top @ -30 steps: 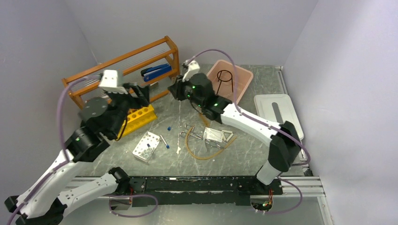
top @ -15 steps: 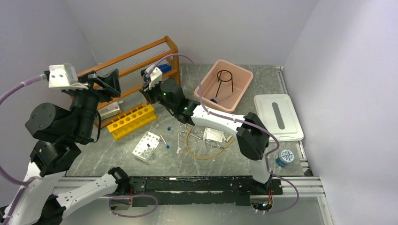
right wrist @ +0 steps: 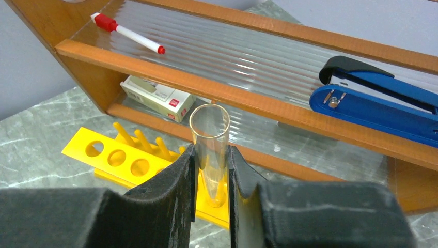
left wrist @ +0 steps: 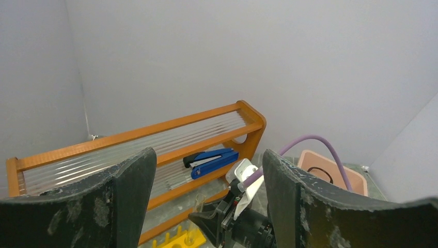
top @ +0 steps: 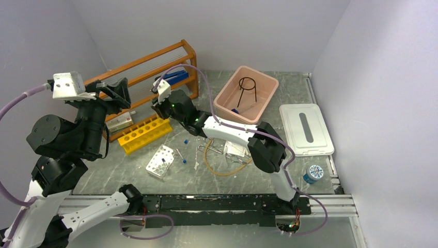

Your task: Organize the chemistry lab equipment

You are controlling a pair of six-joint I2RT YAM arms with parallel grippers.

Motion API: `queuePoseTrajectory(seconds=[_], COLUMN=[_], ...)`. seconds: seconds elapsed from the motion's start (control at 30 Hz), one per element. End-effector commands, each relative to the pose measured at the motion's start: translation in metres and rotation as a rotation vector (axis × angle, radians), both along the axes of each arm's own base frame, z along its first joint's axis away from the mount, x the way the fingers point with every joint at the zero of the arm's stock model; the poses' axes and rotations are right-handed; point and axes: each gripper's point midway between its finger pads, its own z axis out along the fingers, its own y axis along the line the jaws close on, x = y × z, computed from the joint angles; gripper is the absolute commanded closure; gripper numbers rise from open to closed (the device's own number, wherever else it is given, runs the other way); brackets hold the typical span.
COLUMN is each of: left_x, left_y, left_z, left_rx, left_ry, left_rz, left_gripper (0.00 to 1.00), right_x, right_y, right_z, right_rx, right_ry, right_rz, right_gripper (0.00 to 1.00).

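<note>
The right gripper (right wrist: 210, 173) is closed down to a narrow gap on a clear glass test tube (right wrist: 209, 135), with its 2 black fingers (right wrist: 170, 191) pressed against the tube's sides. The tube is held upright, mouth up, at the yellow test tube rack (right wrist: 116, 155); whether its foot is in a hole cannot be told. The left gripper (left wrist: 206, 170) is raised high with its jaws spread wide and nothing between them, facing the orange wooden shelf (left wrist: 155, 132). The right wrist view best shows the tube itself and the shelf's contents up close: a red-capped marker (right wrist: 129, 32), a white carton (right wrist: 155, 95) and a blue stapler (right wrist: 377, 98). The top view best shows the other equipment. A black wire ring tripod (top: 247, 88) stands in the pink bin (top: 227, 101). An amber rubber tube (top: 223, 174) loops on the table by the metal tongs (top: 212, 149) and the white mesh square (top: 235, 149). A blue-capped vial (top: 182, 156) lies beside a white tray (top: 161, 161), with a small blue piece (top: 186, 141) near it. Compared with 1 second earlier, the right gripper has swung left from the bin's edge to the rack. The left arm has lifted off the rack, and a blue-lidded jar (top: 312, 173) is now uncovered.
</note>
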Motion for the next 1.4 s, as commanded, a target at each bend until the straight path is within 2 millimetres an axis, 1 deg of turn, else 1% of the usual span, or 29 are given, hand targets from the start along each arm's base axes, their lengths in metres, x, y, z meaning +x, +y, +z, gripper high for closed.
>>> queuePoseTrajectory(seconds=[0.0, 0.33, 0.4, 0.5, 0.67, 0.8, 1.07, 1.2, 1.37], left_x=[-0.001, 0.002, 0.001, 0.002, 0.004, 0.006, 0.01, 0.012, 0.014], left_y=[0.005, 0.0, 0.001, 0.001, 0.001, 0.0, -0.002, -0.005, -0.007], left_z=[-0.006, -0.016, -0.017, -0.019, -0.023, -0.025, -0.029, -0.031, -0.034], left_rx=[0.026, 0.042, 0.041, 0.043, 0.049, 0.055, 0.067, 0.071, 0.077], left_ry=[0.018, 0.053, 0.055, 0.058, 0.067, 0.072, 0.083, 0.089, 0.094], left_rz=[0.026, 0.01, 0.014, 0.017, 0.028, 0.035, 0.042, 0.04, 0.038], left_gripper=[0.21, 0.2, 0.2, 0.2, 0.2, 0.2, 0.2, 0.2, 0.2], right_x=[-0.001, -0.003, -0.001, -0.005, -0.004, -0.002, 0.009, 0.01, 0.009], right_y=[0.007, 0.01, 0.009, 0.013, 0.011, 0.007, 0.0, -0.002, -0.002], right_z=[0.008, -0.028, -0.031, -0.035, -0.043, -0.054, -0.066, -0.072, -0.08], right_rx=[-0.017, -0.071, -0.061, -0.04, -0.019, -0.013, 0.011, 0.004, -0.01], right_ry=[-0.029, -0.064, -0.079, -0.086, -0.103, -0.095, -0.061, -0.043, -0.027], right_rz=[0.029, 0.075, 0.073, 0.115, 0.13, 0.137, 0.128, 0.134, 0.142], right_gripper=[0.88, 0.86, 0.84, 0.84, 0.83, 0.83, 0.82, 0.82, 0.78])
